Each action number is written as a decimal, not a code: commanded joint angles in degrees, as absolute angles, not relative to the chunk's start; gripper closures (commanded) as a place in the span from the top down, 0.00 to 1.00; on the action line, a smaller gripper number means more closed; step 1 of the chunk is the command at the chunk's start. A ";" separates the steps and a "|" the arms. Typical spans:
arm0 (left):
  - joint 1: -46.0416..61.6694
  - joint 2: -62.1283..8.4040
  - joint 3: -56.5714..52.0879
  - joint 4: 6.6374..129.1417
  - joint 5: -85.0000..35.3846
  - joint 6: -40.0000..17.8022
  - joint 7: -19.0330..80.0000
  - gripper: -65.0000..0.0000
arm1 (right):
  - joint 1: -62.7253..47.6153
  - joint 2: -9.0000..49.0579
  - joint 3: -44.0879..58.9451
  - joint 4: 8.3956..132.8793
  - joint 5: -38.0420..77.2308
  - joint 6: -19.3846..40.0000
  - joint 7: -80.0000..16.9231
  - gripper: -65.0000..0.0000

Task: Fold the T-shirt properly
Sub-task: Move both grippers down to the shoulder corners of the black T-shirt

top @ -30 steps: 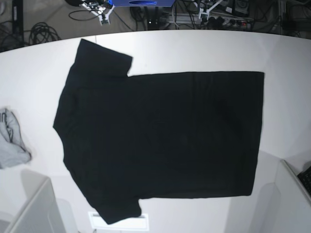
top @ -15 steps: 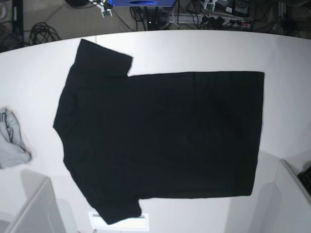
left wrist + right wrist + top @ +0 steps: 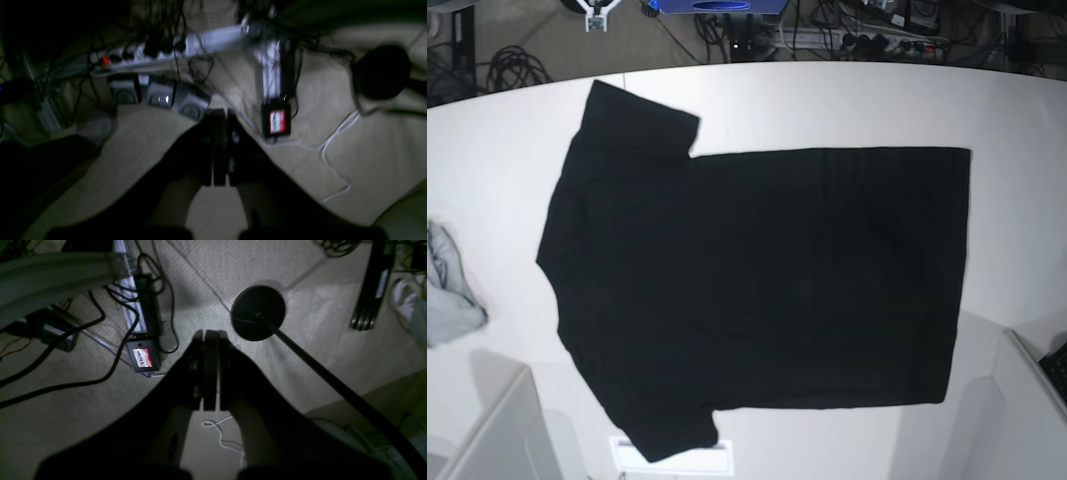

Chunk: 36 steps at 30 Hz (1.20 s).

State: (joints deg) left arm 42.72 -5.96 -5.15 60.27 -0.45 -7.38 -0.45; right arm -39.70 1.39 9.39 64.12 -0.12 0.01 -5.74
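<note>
The black T-shirt [image 3: 757,280] lies flat on the white table [image 3: 847,110], plain side up, with the sleeves and collar to the left and the hem to the right. No print shows. Neither wrist view shows the shirt. My left gripper [image 3: 219,115] is shut and empty, hanging over the carpeted floor beyond the table. My right gripper [image 3: 210,335] is also shut and empty over the floor. In the base view only a small white part of an arm [image 3: 595,18] shows at the top edge, far from the shirt.
A small grey-white cloth [image 3: 449,300] lies at the table's left edge. Grey bins stand at the front left [image 3: 497,430] and front right [image 3: 1027,400]. Power strips [image 3: 160,53], cables and a black round stand base [image 3: 258,313] are on the floor behind the table.
The white arm ends at the top of the base view have drawn back up and outward, almost out of frame. The T-shirt has not moved.
</note>
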 commanded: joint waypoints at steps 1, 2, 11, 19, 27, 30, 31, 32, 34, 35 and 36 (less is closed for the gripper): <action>44.79 -6.37 -6.73 61.41 -0.48 -6.99 -0.57 0.00 | -41.36 1.63 9.63 65.89 0.13 -0.04 -4.97 0.00; 45.14 -6.37 -8.13 62.29 -0.48 -6.99 -0.57 0.00 | -41.98 1.63 9.63 67.03 0.13 -0.04 -4.97 0.00; 49.27 -6.64 -12.97 72.66 -0.48 -6.99 -0.57 0.00 | -43.38 1.71 11.82 75.12 2.59 -0.04 -10.77 0.00; 56.13 -7.43 -13.05 86.20 -0.48 -6.99 -0.40 0.00 | -46.02 2.24 12.79 88.04 7.96 -0.04 -21.76 0.00; 63.78 -9.89 -15.43 100.00 -12.97 -6.99 0.22 0.00 | -47.78 1.98 21.14 102.46 8.22 -0.04 -33.10 0.00; 66.42 -11.03 -15.96 104.92 -15.60 -6.99 0.22 0.00 | -47.78 1.89 23.69 108.09 8.22 -0.04 -36.18 0.00; 67.30 -11.03 -15.96 106.59 -15.34 -6.99 0.22 0.00 | -47.78 1.89 24.31 110.11 8.22 -0.04 -36.79 0.00; 68.00 -11.03 -15.96 107.91 -15.43 -6.99 0.22 0.00 | -47.69 1.89 24.66 111.52 8.22 -0.04 -37.23 0.00; 69.14 -11.03 -16.31 110.29 -15.43 -6.99 -0.04 0.00 | -47.34 1.80 24.75 113.80 8.22 -0.04 -37.32 0.00; 69.49 -10.95 -17.01 111.34 -15.43 -6.99 -0.04 0.00 | -46.81 1.80 24.57 114.42 8.22 -0.04 -37.23 0.00; 69.49 -10.86 -17.45 111.87 -15.43 -6.99 -0.31 0.00 | -45.76 1.63 24.57 114.77 8.31 -0.04 -37.23 0.00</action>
State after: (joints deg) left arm 68.42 -10.52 -16.84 111.11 -15.27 -7.57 0.84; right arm -45.52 1.39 24.38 113.65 8.56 0.01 -38.13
